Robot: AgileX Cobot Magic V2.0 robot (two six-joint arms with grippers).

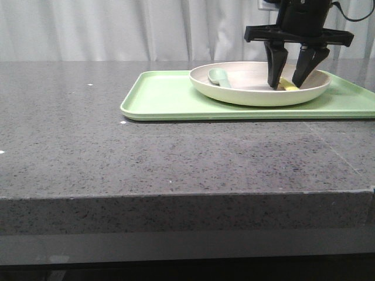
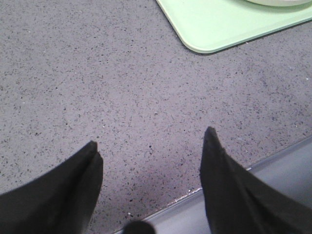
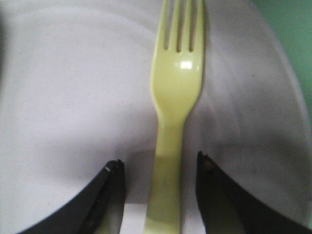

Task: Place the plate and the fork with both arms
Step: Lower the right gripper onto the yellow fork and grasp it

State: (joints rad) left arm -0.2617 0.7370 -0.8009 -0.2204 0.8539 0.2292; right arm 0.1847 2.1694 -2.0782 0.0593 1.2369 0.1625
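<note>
- Two utensils are seen inside the plate (image 1: 252, 88): a small muted-green spoon (image 1: 219, 76) toward its left side and the fork (image 1: 287, 86) toward its right, of which only a sliver of pale yellow shows in the front view.
- The plate, wide, shallow, round and matte cream with a raised rim, is set on a rectangular light-green tray (image 1: 164, 96) with rounded corners and a low lip.
- The tray is laid on a dark grey speckled stone-like table (image 1: 146, 158), whose front edge is seen as a thick slab; a white pleated curtain (image 1: 117, 29) is hung behind.
- The right gripper (image 1: 289, 84) is lowered into the plate, its dark tapered fingers (image 1: 275, 70) spread apart on either side of the fork.
- In the right wrist view the fork's (image 3: 173, 122) slim glossy plastic handle is seen lying between the two fingertips (image 3: 109, 195), with a gap on each side; the short tines point away from the gripper. Nothing is pinched.
- Most of the fork is blocked from the front view by the right fingers.
- The left gripper (image 2: 151, 146) is held with its fingers spread wide over bare table near the front edge, well apart from the tray's corner (image 2: 204, 34); nothing is held.
</note>
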